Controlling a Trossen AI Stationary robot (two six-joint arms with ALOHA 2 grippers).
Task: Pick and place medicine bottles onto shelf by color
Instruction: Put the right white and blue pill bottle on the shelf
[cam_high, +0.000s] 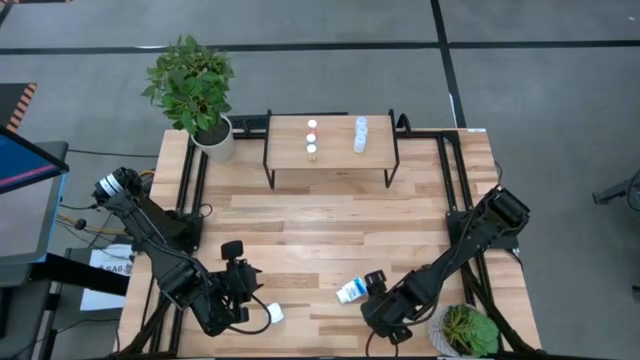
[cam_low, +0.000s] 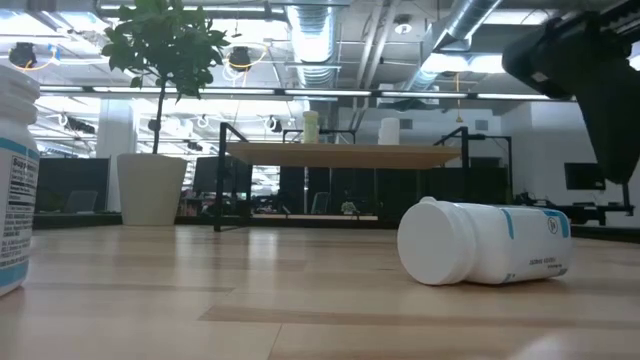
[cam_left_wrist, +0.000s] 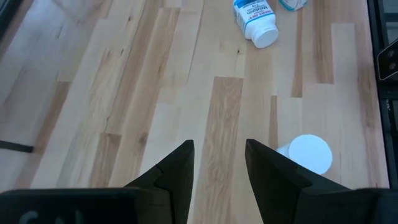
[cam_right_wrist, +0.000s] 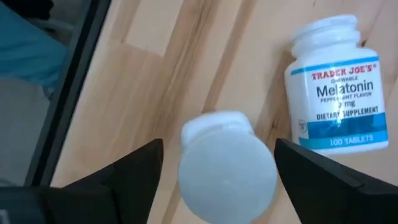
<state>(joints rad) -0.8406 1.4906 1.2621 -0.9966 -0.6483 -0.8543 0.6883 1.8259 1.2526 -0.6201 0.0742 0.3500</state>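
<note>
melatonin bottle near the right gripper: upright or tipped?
Tipped. The melatonin bottle lies on its side on the tabletop, white cap pointing sideways.

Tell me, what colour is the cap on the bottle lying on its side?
White, on the lying bottle; clearest in the low view.

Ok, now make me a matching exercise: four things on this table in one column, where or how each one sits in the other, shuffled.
Things:
1. Melatonin bottle
2. Light-blue-capped bottles
3. White-capped bottle
4. Tall leafy plant

Places or states:
A. Standing on the shelf
B. In a white pot by the shelf's left end
C. Lying on its side on the table
D. Upright on the table, just beside the open jaws of the left gripper

Pairs: 1-C, 2-A, 3-D, 4-B
</note>
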